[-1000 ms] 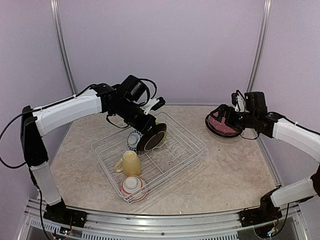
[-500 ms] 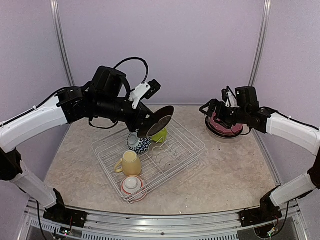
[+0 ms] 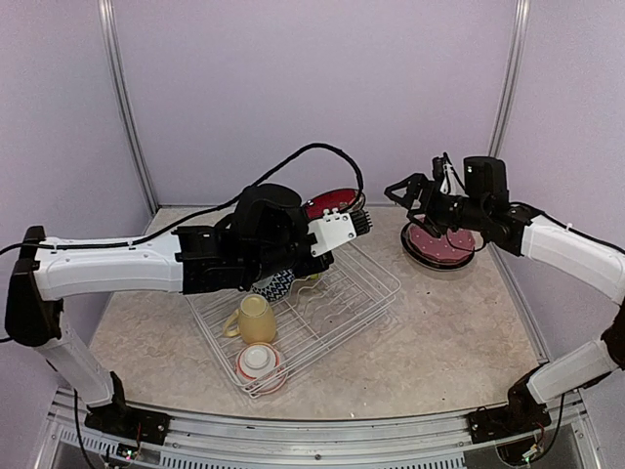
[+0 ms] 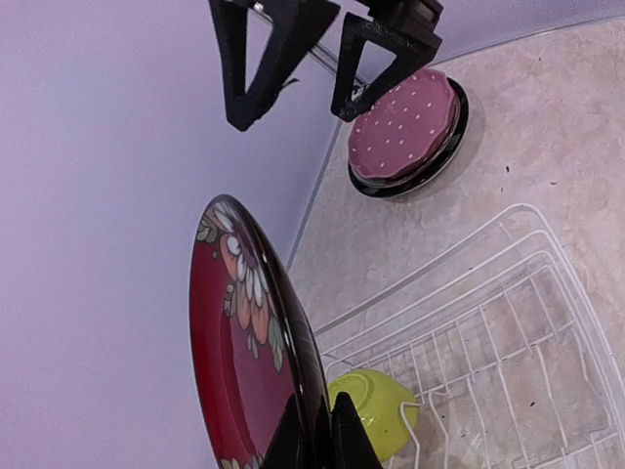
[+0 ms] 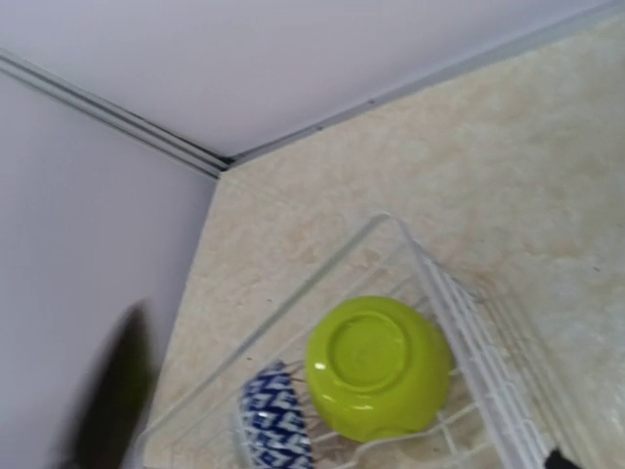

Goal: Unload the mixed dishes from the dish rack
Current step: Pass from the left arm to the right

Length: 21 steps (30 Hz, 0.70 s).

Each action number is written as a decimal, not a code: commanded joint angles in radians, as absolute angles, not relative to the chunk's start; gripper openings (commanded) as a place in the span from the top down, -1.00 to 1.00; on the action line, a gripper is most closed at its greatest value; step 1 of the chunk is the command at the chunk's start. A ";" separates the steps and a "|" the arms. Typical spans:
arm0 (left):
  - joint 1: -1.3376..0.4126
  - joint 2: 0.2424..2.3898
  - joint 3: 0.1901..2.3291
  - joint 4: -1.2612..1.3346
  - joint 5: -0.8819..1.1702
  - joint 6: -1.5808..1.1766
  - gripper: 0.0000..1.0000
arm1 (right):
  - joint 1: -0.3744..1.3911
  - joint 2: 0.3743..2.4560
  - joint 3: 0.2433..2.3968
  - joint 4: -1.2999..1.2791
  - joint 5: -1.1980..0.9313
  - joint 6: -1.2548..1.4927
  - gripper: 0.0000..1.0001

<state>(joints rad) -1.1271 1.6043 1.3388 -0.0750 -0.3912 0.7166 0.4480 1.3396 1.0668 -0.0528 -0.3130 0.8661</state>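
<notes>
While the pale yellow mug and the red-and-white bowl sit at the near-left end of the white wire dish rack, the blue-patterned bowl and the upturned lime green bowl lie at its far side. Above them, the left arm's jaws are clamped tight on the rim of a dark red floral plate, holding it clear of the rack. Farther right, the right arm's jaws gape wide and hold nothing, hovering over a pink dotted plate stacked on a black plate on the beige marbled surface.
</notes>
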 commanded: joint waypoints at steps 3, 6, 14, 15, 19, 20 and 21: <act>-1.132 1.721 1.356 0.211 -0.539 0.994 1.00 | 0.503 1.305 1.131 -0.084 -0.288 0.849 -1.00; -1.137 1.759 1.395 0.222 -0.547 1.011 1.00 | 0.516 1.311 1.128 -0.090 -0.274 0.845 -0.99; -1.159 1.847 1.432 0.251 -0.592 1.090 1.00 | 0.568 1.435 1.179 -0.101 -0.304 0.816 -0.73; -1.161 1.851 1.432 0.249 -0.597 1.092 1.00 | 0.570 1.446 1.185 -0.098 -0.310 0.815 -0.67; -1.168 1.861 1.431 0.245 -0.620 1.105 1.00 | 0.580 1.464 1.184 -0.064 -0.305 0.830 -0.28; -1.170 1.859 1.432 0.237 -0.619 1.104 1.00 | 0.580 1.467 1.184 -0.055 -0.303 0.836 -0.18; -1.173 1.855 1.433 0.228 -0.618 1.100 1.00 | 0.579 1.469 1.183 -0.044 -0.302 0.843 -0.05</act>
<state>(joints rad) -1.1606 1.8595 1.3952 0.1673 -0.5793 1.0725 0.5678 1.4631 1.1637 -0.0631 -0.3027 0.8330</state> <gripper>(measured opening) 0.056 0.607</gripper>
